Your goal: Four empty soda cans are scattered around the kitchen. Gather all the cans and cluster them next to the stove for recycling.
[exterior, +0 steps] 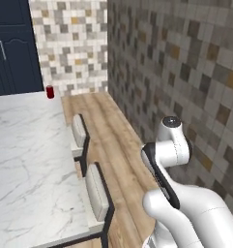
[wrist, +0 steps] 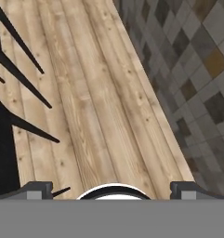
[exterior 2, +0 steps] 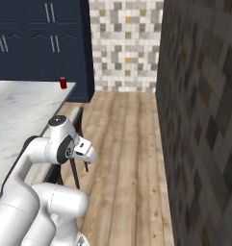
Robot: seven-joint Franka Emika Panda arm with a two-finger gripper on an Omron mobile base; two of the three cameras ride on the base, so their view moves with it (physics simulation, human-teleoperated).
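Note:
One red soda can (exterior: 50,91) stands upright on the far corner of the white marble counter (exterior: 26,160), and is also seen from the right base as a small red can (exterior 2: 63,83) before the navy cabinets. The stove is out of view. My arm is folded close to the base, well short of the can. In the hand view my gripper (wrist: 113,188) points down at the wood floor. Its dark fingertips (wrist: 39,188) stand far apart, open, with nothing between them.
Two grey-backed bar stools (exterior: 79,130) (exterior: 96,196) stand along the counter's right edge. A mosaic tile wall (exterior: 185,72) runs close on the right, leaving a strip of wood floor (exterior: 113,140). Navy cabinets (exterior 2: 40,38) stand at the far end.

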